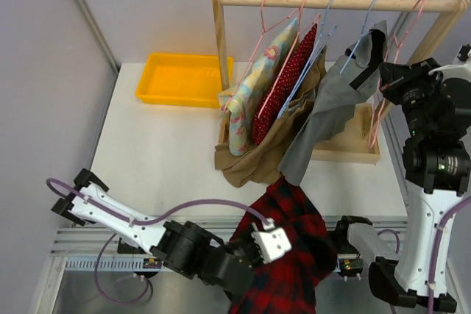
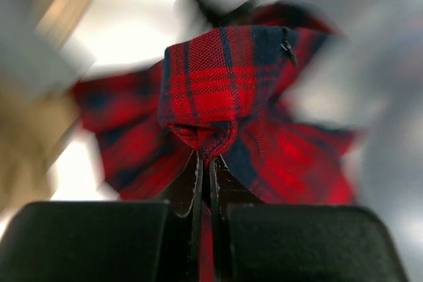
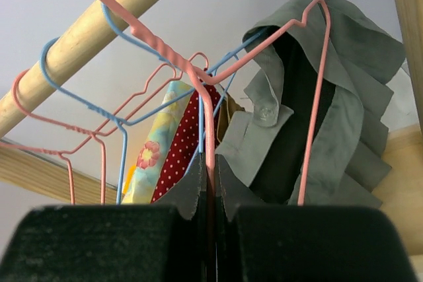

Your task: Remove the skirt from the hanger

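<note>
The red plaid skirt (image 1: 298, 255) hangs bunched at the near table edge, apart from the rack. My left gripper (image 1: 257, 259) is shut on a fold of the skirt (image 2: 211, 84), and the left gripper's jaws (image 2: 205, 161) pinch the cloth between the tips. My right gripper (image 1: 385, 73) is up at the right end of the rack, shut on the wire of a pink hanger (image 1: 383, 108). In the right wrist view the right gripper (image 3: 207, 163) clamps the pink hanger (image 3: 316, 97), which carries no cloth.
A wooden rack (image 1: 331, 0) stands at the back with several hangers holding a floral garment (image 1: 254, 86), a red dotted one (image 1: 283, 82), a tan one (image 1: 254, 159) and a grey shirt (image 1: 331, 108). A yellow tray (image 1: 184, 79) sits at the back left.
</note>
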Robot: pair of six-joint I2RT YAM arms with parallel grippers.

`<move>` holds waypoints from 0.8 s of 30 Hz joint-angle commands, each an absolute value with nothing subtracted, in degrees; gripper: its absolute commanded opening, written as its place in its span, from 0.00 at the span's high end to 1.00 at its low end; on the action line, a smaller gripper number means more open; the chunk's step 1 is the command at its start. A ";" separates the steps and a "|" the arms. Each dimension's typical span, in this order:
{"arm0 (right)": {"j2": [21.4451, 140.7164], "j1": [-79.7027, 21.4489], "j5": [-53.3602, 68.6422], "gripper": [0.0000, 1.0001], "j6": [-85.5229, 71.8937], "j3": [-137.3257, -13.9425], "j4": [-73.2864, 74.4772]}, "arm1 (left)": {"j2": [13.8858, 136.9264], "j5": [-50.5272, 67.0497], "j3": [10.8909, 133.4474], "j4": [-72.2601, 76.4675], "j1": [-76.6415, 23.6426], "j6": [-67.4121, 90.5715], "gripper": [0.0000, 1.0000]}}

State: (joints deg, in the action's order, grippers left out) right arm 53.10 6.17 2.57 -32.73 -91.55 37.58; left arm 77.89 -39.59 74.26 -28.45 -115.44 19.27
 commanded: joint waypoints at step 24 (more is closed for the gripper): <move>61.35 6.24 -12.38 1.00 -27.95 -94.21 32.69 | 48.16 -64.34 82.00 -76.12 -88.62 36.53 1.00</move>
State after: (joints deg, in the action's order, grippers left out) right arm 63.99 6.17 -8.60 -30.09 -93.27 32.99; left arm 47.94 -60.77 78.96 -77.36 -93.60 48.53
